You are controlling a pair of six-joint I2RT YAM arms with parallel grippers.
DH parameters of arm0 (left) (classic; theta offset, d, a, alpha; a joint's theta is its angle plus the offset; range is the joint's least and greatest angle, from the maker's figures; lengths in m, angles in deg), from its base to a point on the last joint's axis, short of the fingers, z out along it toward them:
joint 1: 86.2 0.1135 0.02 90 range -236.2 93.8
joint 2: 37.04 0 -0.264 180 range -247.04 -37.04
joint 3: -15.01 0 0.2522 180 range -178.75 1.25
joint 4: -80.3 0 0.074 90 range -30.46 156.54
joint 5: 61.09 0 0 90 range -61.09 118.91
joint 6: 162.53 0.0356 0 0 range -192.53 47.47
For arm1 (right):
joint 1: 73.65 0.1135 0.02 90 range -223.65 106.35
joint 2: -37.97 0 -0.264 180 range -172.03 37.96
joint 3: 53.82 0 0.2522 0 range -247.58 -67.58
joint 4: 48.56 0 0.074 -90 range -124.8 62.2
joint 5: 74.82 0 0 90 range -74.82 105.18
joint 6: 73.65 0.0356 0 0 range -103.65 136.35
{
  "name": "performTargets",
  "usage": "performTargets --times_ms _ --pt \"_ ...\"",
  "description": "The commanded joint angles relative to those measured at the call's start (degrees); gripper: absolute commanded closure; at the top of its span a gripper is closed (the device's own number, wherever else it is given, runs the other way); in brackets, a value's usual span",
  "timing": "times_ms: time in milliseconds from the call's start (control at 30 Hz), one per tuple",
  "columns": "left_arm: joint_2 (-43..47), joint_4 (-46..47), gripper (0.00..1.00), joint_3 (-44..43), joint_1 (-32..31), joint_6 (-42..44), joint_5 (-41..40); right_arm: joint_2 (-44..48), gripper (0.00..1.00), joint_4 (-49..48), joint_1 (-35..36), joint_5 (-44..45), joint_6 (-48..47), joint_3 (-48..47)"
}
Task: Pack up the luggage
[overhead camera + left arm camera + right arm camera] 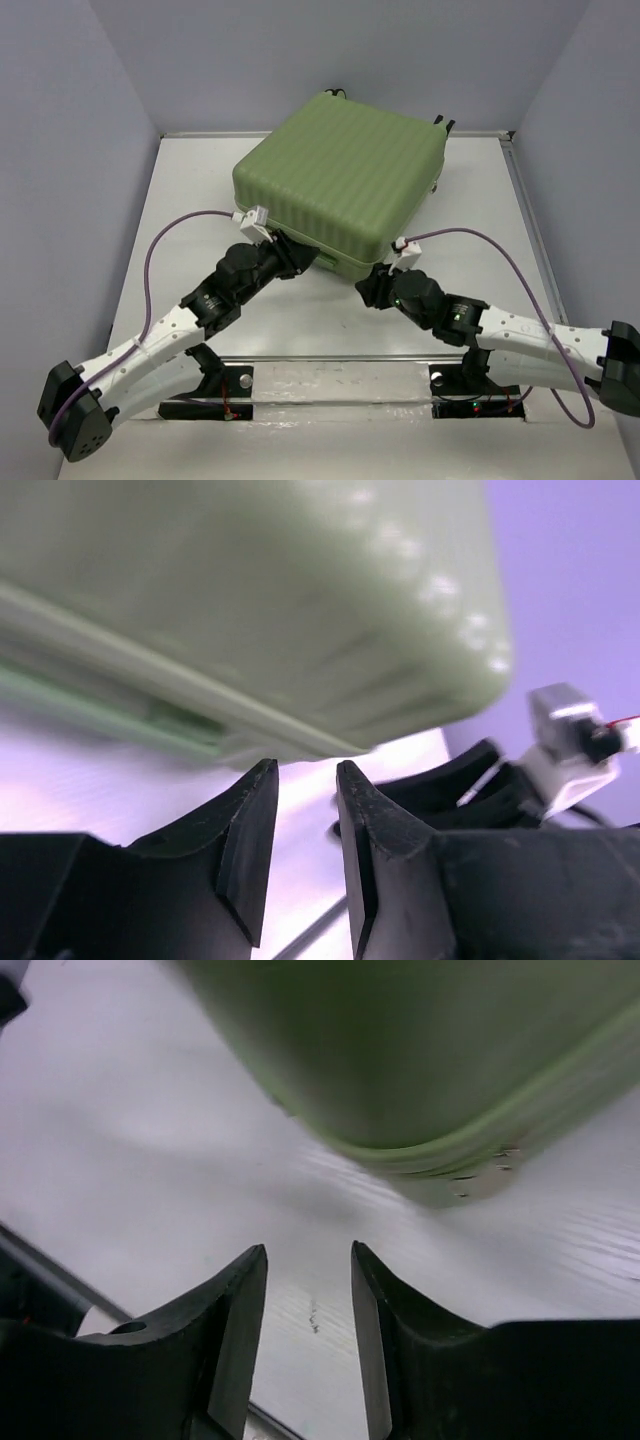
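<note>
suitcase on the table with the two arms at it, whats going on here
Two robot arms are working at a light-green suitcase that lies flat and shut on the table. The left arm has its jaws at the near edge by the seam. The right arm has its jaws low by the near right corner. Both sets of jaws stand slightly apart with nothing between them. No contact with the shell is visible.

A robotics lab test cell: plain grey-violet panels [60, 150] wall in a white table [190, 190] at left, top and right of the frame, with two arm bases [205, 385] bolted along its bottom edge.
</note>
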Motion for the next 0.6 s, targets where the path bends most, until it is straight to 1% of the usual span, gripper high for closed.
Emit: performTargets --times_ms 0,33,67,100,133,167,233,267,400,467,500,567 --pt "2.34 -2.56 0.59 6.99 5.46 1.15 0.94 5.46 0.52 3.44 -7.8 -2.98 -1.48 3.15" --pt "2.34 -1.77 0.59 7.53 6.18 1.14 1.75 5.82 0.51 3.35 -11.3 -5.69 -2.9 3.32" --pt "2.08 -1.24 0.59 7.88 6.71 1.32 2.1 5.91 0.5 3.35 -13.07 -6.59 -4.13 3.5" --pt "1.64 -0.71 0.59 8.06 6.97 1.41 4.54 6.0 0.49 3.17 -14.83 -7.64 -6.49 3.59" --pt "1.03 -0.27 0.59 7.8 7.15 1.93 5.09 5.91 0.48 2.56 -16.41 -10.7 -8.08 3.76" --pt "-0.63 0.25 0.59 7.36 7.07 2.28 5.53 5.65 0.48 1.6 -19.3 -11.95 -9.58 3.94" --pt "-2.39 1.22 0.6 6.14 7.15 3.07 7.11 5.21 0.47 -2.26 -21.87 -15.37 -13.62 4.55" --pt "-3.97 2.27 0.6 5.87 7.15 3.25 7.55 4.69 0.46 -4.54 -23.36 -18.96 -15.03 4.73" --pt "-6.53 4.47 0.61 5.43 7.15 3.78 9.4 2.84 0.45 -6.75 -24.51 -23.11 -20.3 3.94" --pt "-7.41 5.71 0.61 5.6 7.07 3.78 9.84 2.4 0.45 -8.42 -24.51 -24.97 -21.27 4.03" --pt "-7.67 6.06 0.61 5.69 7.15 3.69 10.45 1.96 0.45 -10.43 -24.51 -27.23 -22.24 4.2" --pt "-8.29 7.02 0.62 5.78 7.06 3.52 10.98 1.43 0.47 -12.72 -24.51 -27.95 -22.86 4.82"
